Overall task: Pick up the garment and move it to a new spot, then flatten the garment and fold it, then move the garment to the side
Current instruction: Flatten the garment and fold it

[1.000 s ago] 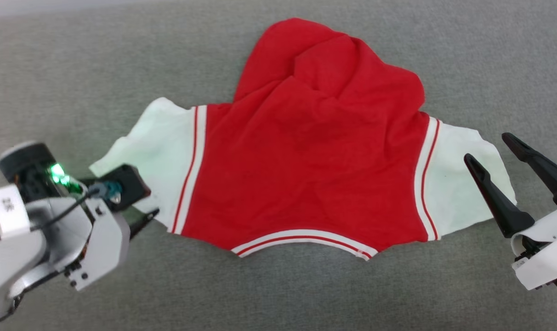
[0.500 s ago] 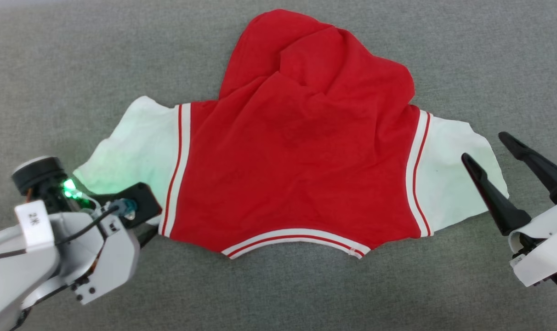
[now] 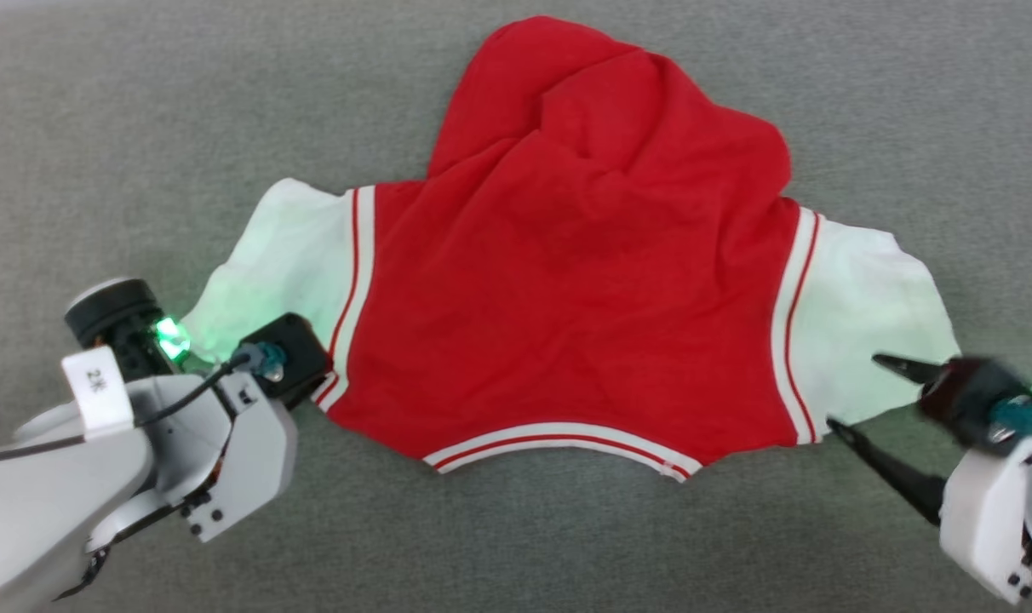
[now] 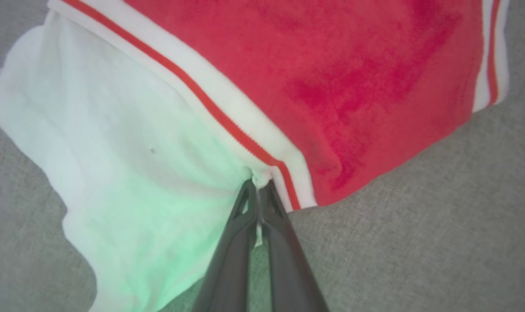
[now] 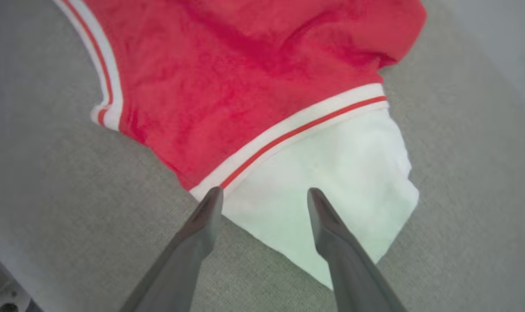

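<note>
Since a second ago the left gripper (image 3: 310,393) has slid in to the near left corner of the garment (image 3: 567,298) and pressed its fingers together on the hem of the left white panel (image 3: 269,264), just beside the striped trim (image 3: 350,281). The right gripper (image 3: 857,392) has swung round and dipped toward the right white panel (image 3: 865,323), and its jaws are spread. The garment lies spread on the grey fabric surface (image 3: 141,128), white panels out to either side, with the red upper part rumpled and heaped at the far end. In the left wrist view the left gripper (image 4: 259,184) pinches only a thin lip of cloth, so that hold may slip once the garment's weight comes onto it. In the right wrist view the right gripper (image 5: 264,190) straddles the near edge of the panel; whether the tips touch the cloth cannot be told. If it closes too high it may catch nothing, or a single layer. A lift with one side loose would drag the garment askew and bunch it further.
</note>
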